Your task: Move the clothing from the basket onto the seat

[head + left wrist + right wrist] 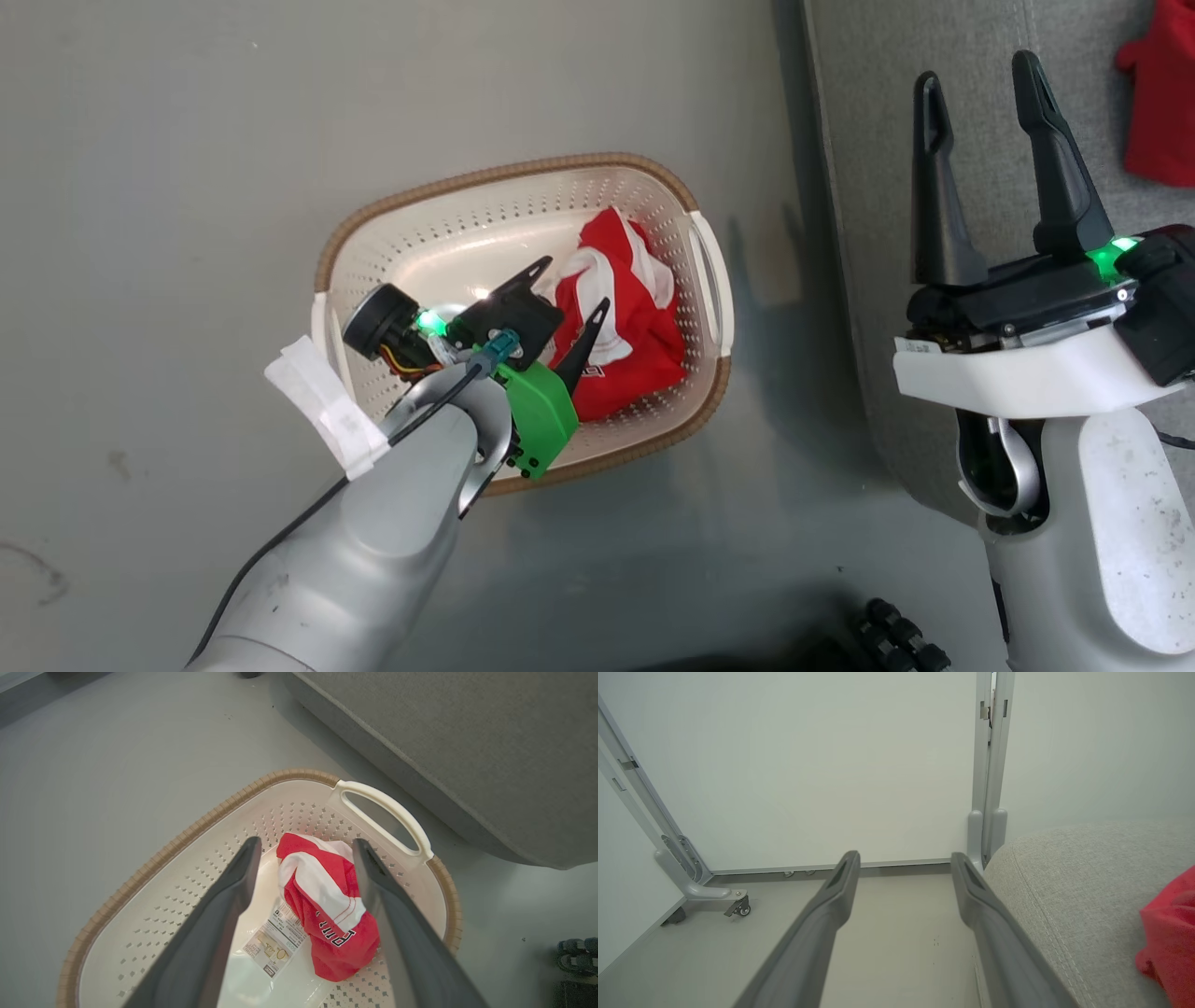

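Note:
The cream basket (392,233) with a brown rim stands on the grey floor, left of the grey seat (980,149). A crumpled red and white garment (621,317) lies in the basket's right half. My left gripper (571,285) hovers open over the basket, its fingers straddling the garment (327,900) from above without touching it. A second red garment (1162,103) lies on the seat at the far right. My right gripper (978,93) is open and holds nothing, raised over the seat's left edge. The seat (1087,882) and red cloth (1167,942) appear in the right wrist view.
A label sticker (275,942) lies on the basket's floor (261,989). White partition panels on metal frames with casters (738,905) stand beyond the floor. Dark wheels (901,639) of the robot's base sit at the bottom edge. Open grey floor lies left of the basket.

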Controlling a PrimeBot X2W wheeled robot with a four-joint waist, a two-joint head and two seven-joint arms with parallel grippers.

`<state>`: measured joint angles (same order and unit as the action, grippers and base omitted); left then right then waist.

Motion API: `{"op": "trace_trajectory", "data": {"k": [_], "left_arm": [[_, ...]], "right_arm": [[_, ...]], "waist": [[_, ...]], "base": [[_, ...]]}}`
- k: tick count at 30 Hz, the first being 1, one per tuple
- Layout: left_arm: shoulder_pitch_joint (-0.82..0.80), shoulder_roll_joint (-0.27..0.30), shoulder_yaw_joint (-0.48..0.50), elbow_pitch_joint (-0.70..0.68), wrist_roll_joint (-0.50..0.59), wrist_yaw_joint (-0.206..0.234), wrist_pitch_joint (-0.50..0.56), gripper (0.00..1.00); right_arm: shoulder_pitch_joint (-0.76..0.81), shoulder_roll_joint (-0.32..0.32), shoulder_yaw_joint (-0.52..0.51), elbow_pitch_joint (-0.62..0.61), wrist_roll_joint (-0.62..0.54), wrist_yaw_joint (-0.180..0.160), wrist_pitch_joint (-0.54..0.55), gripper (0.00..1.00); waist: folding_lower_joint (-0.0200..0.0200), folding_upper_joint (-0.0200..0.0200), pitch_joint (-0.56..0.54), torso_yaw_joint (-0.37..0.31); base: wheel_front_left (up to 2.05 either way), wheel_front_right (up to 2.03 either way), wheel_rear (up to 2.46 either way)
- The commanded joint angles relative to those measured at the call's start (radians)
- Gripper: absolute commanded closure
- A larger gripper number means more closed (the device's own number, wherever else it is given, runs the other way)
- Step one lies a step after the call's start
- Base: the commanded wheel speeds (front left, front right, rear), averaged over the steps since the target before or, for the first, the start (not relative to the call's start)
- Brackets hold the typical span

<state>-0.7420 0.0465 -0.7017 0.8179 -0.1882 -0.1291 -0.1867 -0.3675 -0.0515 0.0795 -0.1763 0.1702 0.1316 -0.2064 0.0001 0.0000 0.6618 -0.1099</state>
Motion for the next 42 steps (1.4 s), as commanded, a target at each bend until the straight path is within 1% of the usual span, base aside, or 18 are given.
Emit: {"op": "trace_trajectory", "data": {"k": [1,8,10,14,21,28,31,34,38,42], "left_arm": [[-0.04,0.009,-0.017,0.026,-0.017,-0.002,0.009,0.0],[-0.151,0.009,-0.095,0.126,-0.095,-0.001,0.055,0.0],[-0.176,0.009,-0.105,0.162,-0.109,-0.001,0.069,0.0],[-0.226,0.027,-0.114,0.241,-0.136,-0.001,0.107,0.0],[-0.279,0.056,-0.084,0.352,-0.172,0.009,0.137,0.0],[-0.304,0.059,-0.064,0.42,-0.204,0.025,0.173,0.0],[-0.312,0.063,-0.06,0.437,-0.217,0.03,0.196,0.0],[-0.321,0.068,-0.052,0.447,-0.225,0.044,0.207,0.0],[-0.331,0.074,-0.028,0.455,-0.251,0.056,0.201,0.0],[-0.342,0.067,-0.012,0.461,-0.277,0.059,0.208,0.0]], "right_arm": [[-0.025,0.001,0.003,0.0,0.007,-0.002,-0.015,0.0],[-0.058,0.001,0.017,-0.011,0.035,-0.002,-0.043,0.0],[-0.061,0.001,0.025,-0.012,0.044,-0.002,-0.05,0.0],[-0.066,0.001,0.04,-0.015,0.066,-0.002,-0.056,0.0],[-0.071,0.002,0.055,-0.016,0.118,-0.002,-0.059,0.0],[-0.038,0.001,0.059,-0.033,0.145,-0.002,-0.059,0.0],[-0.02,0.001,0.059,-0.04,0.147,-0.002,-0.059,0.0],[-0.002,0.001,0.061,-0.048,0.149,-0.002,-0.059,0.0],[0.018,0.001,0.066,-0.059,0.151,-0.002,-0.059,0.0],[0.035,0.001,0.068,-0.066,0.146,-0.002,-0.059,0.0]], "waist": [[-0.0001,0.0,0.178,-0.116],[-0.0001,0.0,0.286,-0.168],[-0.0001,0.0,0.306,-0.184],[-0.0001,0.0,0.34,-0.214],[-0.0001,0.0,0.373,-0.26],[-0.0001,0.0,0.38,-0.278],[-0.0001,0.0,0.383,-0.283],[-0.0001,0.0,0.386,-0.286],[-0.0001,0.0,0.387,-0.291],[-0.0001,0.0,0.384,-0.293]], "base": [[0.0,0.0,0.0],[0.0,0.0,0.0],[0.0,0.0,0.0],[0.0,0.0,0.0],[0.0,0.0,0.0],[0.0,0.0,0.0],[0.0,0.0,0.0],[0.0,0.0,0.0],[0.0,0.0,0.0],[0.0,0.0,0.0]]}}
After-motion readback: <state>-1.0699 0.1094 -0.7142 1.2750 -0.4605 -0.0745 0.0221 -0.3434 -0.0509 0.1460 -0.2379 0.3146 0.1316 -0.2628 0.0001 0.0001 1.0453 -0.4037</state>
